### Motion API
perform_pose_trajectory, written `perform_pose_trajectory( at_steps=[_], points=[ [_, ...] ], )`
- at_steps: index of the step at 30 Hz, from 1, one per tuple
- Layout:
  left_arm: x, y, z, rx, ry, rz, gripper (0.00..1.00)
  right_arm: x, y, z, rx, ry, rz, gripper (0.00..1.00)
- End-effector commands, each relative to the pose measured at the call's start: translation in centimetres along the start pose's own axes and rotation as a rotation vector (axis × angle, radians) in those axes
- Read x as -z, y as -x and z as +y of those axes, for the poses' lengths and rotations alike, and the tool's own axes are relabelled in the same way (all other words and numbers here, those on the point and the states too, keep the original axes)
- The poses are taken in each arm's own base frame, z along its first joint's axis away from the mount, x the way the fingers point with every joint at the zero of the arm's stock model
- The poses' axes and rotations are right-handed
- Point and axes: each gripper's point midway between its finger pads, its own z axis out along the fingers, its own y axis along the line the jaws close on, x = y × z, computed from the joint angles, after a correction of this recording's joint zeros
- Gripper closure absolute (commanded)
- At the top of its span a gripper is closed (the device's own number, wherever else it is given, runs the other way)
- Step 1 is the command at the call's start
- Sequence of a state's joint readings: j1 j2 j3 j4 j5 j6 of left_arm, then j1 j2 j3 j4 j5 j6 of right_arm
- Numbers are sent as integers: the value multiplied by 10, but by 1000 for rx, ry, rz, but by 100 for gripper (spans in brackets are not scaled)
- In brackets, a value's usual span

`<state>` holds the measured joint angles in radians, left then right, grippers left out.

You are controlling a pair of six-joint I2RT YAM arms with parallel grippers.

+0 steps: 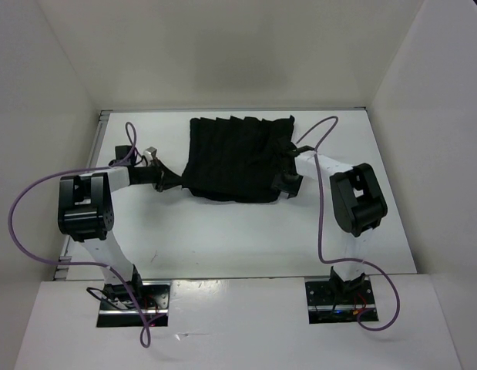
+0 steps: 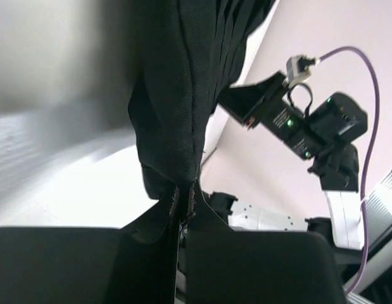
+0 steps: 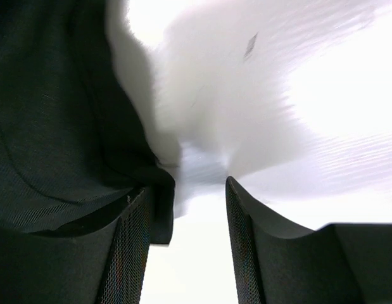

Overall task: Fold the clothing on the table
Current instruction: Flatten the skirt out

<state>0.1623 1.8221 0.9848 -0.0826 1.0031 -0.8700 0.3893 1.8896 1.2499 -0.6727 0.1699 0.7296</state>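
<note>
Showing from overhead alone the whole layout: the clothing (image 1: 236,160) lying spread on the far half of the tabletop (image 1: 223,231), about midway between the left and right edges, with its upper hem close to the far edge. Also showing there the left gripper (image 1: 167,182) reaching the cloth's near left corner and the right gripper (image 1: 287,182) sitting at its near right corner. Revealing in the left wrist view what the overhead view is hiding: jaws pressed together, pinching a stitched hem, with fabric rising from them in a bunched fold. Revealing the opposite in the right wrist view: jaws standing spread, framing bare white surface in the gap, clamping nothing, with cloth only draping against the jaw at the left of that picture. Looking soft, matte and black, finely woven up close, with parallel pleat-like ridges running from near hem to far. Resting on something smooth, flat and plain white, rimmed in thin metal.
</note>
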Motion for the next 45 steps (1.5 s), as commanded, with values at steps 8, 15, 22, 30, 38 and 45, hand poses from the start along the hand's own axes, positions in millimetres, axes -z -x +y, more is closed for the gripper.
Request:
perform_pose_trajectory(
  at_steps=[8, 15, 22, 30, 38, 45],
  points=[
    [10, 8, 3, -40, 8, -30, 100, 36, 41, -57, 2, -146, -131, 49],
    [10, 5, 5, -51, 15, -22, 100, 25, 35, -41, -55, 15, -52, 49],
    [11, 6, 4, -59, 16, -21, 100, 5, 12, 12, -96, 273, 101, 51],
    [11, 6, 4, -68, 16, -21, 100, -4, 2, 35, -120, 388, 170, 53],
    [9, 7, 8, -52, 22, -14, 100, -2, -7, 44, -122, 457, 210, 53],
    [7, 8, 14, -45, 28, -7, 100, -8, -32, 64, -37, 433, 258, 60]
  ],
)
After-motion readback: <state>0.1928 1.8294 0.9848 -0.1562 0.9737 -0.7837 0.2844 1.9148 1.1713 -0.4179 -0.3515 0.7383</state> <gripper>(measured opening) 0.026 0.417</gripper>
